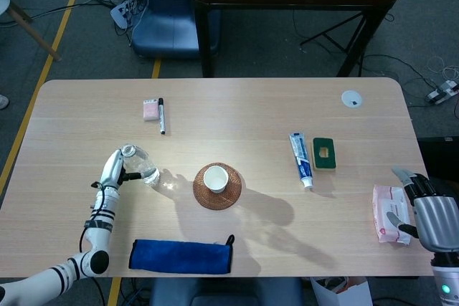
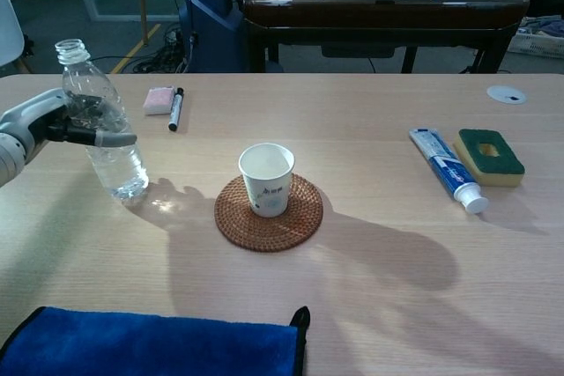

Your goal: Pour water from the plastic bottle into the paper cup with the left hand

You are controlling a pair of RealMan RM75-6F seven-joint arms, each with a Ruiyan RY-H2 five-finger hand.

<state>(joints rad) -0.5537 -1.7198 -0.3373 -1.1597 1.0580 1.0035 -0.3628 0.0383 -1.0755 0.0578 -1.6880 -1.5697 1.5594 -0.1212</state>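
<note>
Left hand [image 2: 40, 125] grips bottle [image 2: 104, 125] at mid-body, fingers wrapped around it, thumb across front. Bottle is uncapped, a little tilted, base seems just above table [image 2: 370, 288]; grip at middle probably leaves neck free for pouring. Water fills only lower part. To right of hand, near: cup [image 2: 266, 179], upright on woven coaster [image 2: 269, 212], mouth open, not yet filled as far as I can judge. Right hand [image 1: 430, 220] far across at table edge, holds nothing, fingers loosely apart.
</note>
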